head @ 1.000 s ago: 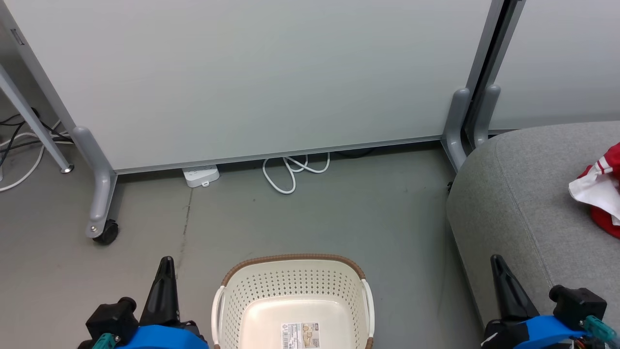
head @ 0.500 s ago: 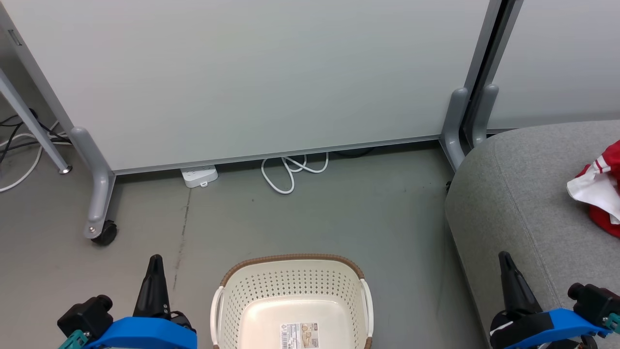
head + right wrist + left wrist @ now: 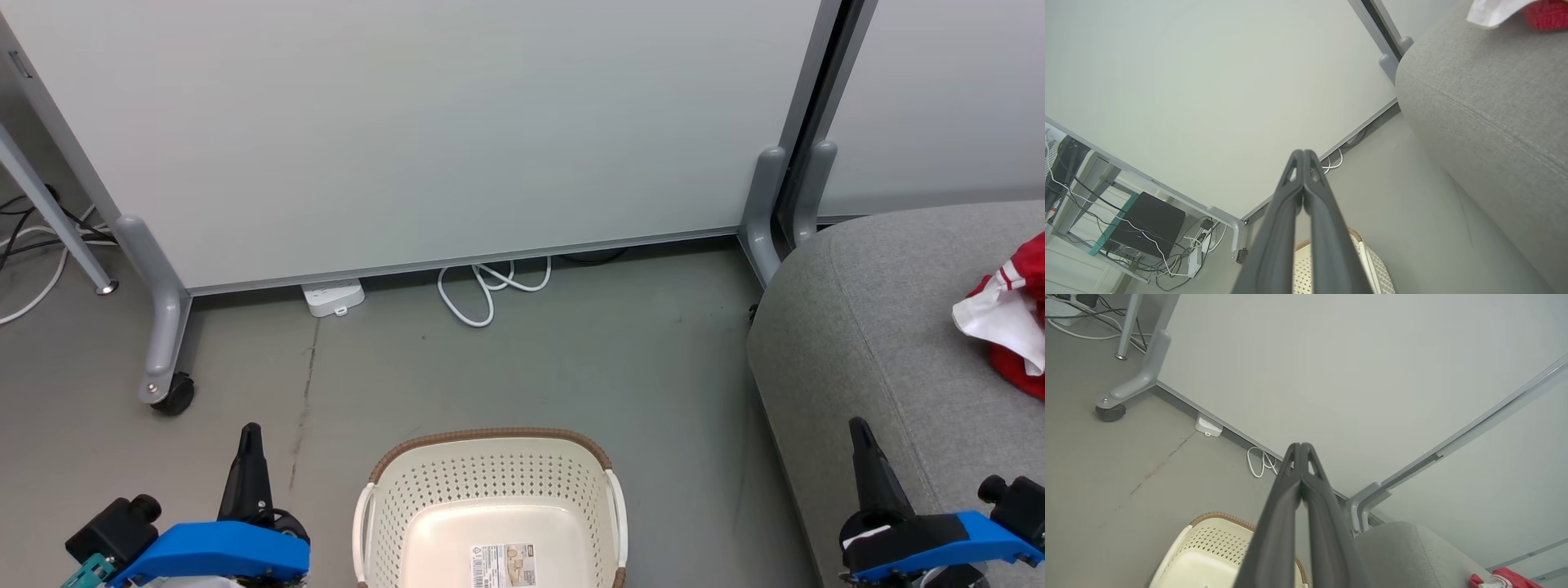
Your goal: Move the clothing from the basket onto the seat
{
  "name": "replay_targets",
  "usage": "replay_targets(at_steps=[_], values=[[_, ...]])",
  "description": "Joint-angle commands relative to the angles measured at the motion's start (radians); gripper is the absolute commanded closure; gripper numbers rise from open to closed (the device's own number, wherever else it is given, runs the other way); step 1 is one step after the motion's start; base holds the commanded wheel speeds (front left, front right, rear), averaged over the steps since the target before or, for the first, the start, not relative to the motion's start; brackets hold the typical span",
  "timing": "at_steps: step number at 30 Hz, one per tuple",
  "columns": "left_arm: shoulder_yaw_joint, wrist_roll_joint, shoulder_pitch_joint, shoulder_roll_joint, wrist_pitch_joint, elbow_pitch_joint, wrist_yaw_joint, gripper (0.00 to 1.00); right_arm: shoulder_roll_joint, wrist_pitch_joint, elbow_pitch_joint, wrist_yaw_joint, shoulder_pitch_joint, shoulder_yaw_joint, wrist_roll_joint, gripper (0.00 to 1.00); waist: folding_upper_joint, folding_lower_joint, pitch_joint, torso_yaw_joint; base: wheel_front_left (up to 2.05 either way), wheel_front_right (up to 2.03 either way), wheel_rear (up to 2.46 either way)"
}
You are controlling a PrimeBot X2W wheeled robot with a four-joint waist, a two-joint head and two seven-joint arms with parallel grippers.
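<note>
The cream perforated basket [image 3: 490, 482] with a brown rim stands on the floor at the bottom centre, holding nothing but a label on its bottom; it also shows as basket [image 3: 1208, 547] and basket [image 3: 1372, 269]. Red and white clothing [image 3: 1008, 322] lies on the grey seat [image 3: 873, 343] at the right edge, seen too as clothing [image 3: 1502, 577] and clothing [image 3: 1515, 10]. My left gripper [image 3: 249, 433] is shut and empty, left of the basket. Over the seat's front corner, my right gripper [image 3: 857, 426] is shut and empty. Both wrist views show the fingers pressed together: left gripper [image 3: 1300, 446], right gripper [image 3: 1303, 152].
A pale partition panel [image 3: 424, 131] on grey caster legs [image 3: 163, 359] stands behind the basket. A white power strip [image 3: 333, 296] and coiled white cable [image 3: 486, 290] lie at its foot. Cables and a dark box [image 3: 1147, 224] sit at the far left.
Both grippers have spread outward and sit a little higher in the head view: the left one further left, the right one further right. The camera has shifted slightly.
</note>
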Motion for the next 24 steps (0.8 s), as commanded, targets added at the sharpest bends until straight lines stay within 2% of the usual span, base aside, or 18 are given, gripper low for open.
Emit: replay_targets(at_steps=[1, 24], values=[[0.009, -0.038, -0.029, 0.001, 0.009, -0.013, -0.005, 1.00, 0.000, 0.011, -0.018, 0.000, -0.032, -0.006, 0.039, 1.00, 0.0000, 0.0000, 0.000, 0.000, 0.00, 0.00, 0.00], [0.039, -0.304, -0.052, 0.001, 0.077, -0.011, -0.017, 1.00, 0.007, 0.079, -0.030, 0.000, -0.048, -0.027, 0.299, 1.00, 0.0000, 0.0000, 0.001, -0.007, 0.00, 0.00, 0.00]])
